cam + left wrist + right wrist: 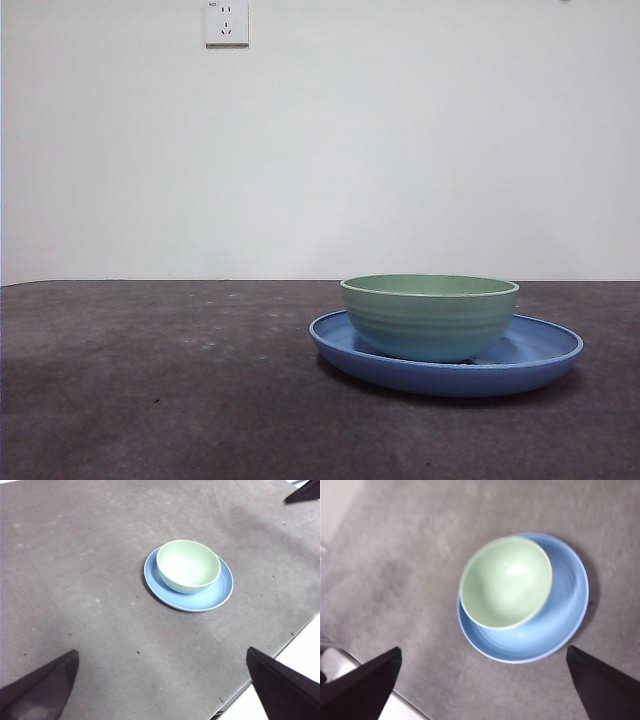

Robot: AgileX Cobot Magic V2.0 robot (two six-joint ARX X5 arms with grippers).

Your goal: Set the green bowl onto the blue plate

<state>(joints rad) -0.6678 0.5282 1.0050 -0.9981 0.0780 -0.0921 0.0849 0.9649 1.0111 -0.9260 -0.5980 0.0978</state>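
A pale mint-green glossy ridged bowl sits upright on a wide glossy blue plate, off-centre toward nine o'clock; both grippers hover above, spread wide, holding nothing.

Both arms hanging high over the table, jaws spread wide.

The left gripper is hovering well above the surface, its two black jaws standing far apart with nothing between them. The right gripper is doing the same, jaws splayed and empty, looking down at a slant. Another dark tip is showing at about two o'clock in the left wrist view.
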